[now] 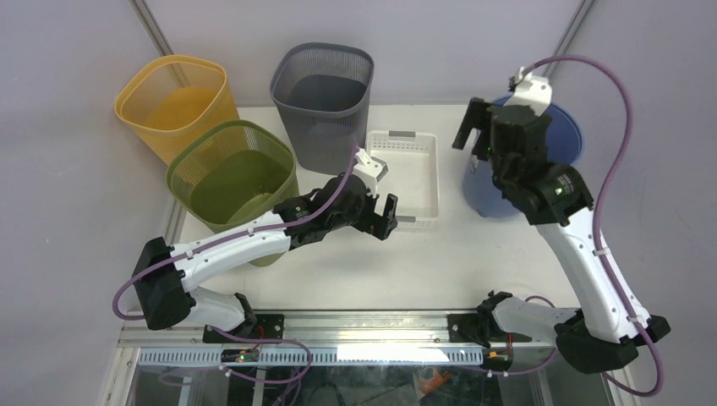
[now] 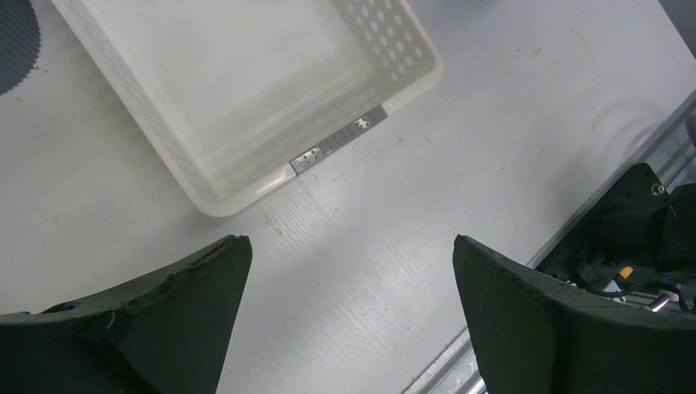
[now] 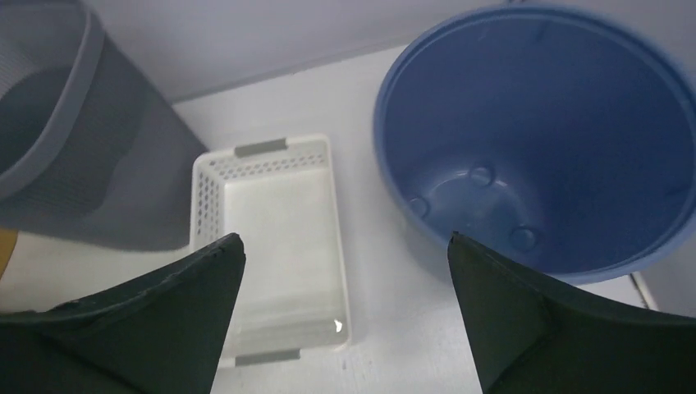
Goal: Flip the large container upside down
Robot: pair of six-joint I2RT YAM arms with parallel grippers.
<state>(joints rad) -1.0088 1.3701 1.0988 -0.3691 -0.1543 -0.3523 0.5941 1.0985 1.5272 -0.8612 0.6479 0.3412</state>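
Right gripper (image 3: 345,328) spread; round blue plastic tub (image 3: 574,123) ahead-right (mouth up). Left gripper (image 2: 353,320) spread; white perforated plastic basket (image 2: 394,41) ahead.

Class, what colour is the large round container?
The round plastic bucket is blue, best seen in the right wrist view.

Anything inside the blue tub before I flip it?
Nothing seen: the blue tub shows a bare floor with round dimples. The right claw's finger hides part of its near rim.
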